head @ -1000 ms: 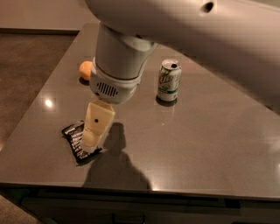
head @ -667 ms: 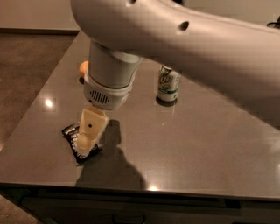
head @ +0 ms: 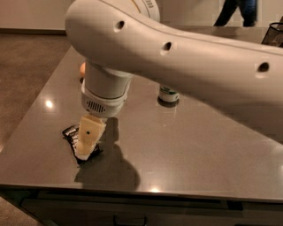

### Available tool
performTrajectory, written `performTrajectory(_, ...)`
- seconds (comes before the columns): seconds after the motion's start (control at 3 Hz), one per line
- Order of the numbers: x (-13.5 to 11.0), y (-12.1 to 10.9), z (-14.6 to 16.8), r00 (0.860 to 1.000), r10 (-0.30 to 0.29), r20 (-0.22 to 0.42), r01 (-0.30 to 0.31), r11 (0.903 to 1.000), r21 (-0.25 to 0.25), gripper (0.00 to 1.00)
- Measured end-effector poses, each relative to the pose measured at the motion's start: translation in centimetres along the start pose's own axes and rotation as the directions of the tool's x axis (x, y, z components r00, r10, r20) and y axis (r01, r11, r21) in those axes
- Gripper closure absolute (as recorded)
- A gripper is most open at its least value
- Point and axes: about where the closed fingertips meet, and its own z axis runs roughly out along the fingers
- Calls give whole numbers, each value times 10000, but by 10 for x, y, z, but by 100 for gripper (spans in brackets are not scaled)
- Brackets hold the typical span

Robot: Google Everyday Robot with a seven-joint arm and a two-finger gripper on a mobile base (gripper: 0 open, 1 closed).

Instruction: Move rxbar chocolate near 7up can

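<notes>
The rxbar chocolate [head: 70, 132] is a black wrapped bar lying flat near the table's front left. My gripper [head: 88, 142] hangs from the big white arm and is just above the bar, covering its middle. The bar's ends stick out on either side. The 7up can [head: 168, 94] stands further back, right of the gripper and well apart from the bar. Only the can's green-and-white lower part shows below the arm.
The grey table [head: 190, 150] has its front edge close below the bar and its left edge near it. An orange fruit [head: 82, 69] peeks out behind the arm at the back left. A dark basket [head: 275, 32] stands at the far right. A person [head: 234, 10] is behind.
The gripper has come down and slightly left toward the bar. The arm now fills more of the view and hides the can's top.
</notes>
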Motion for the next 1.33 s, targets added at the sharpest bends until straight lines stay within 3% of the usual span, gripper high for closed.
performTrajectory(1.33,-19,27,41,9974,-623,-374,620,9980,-95,0)
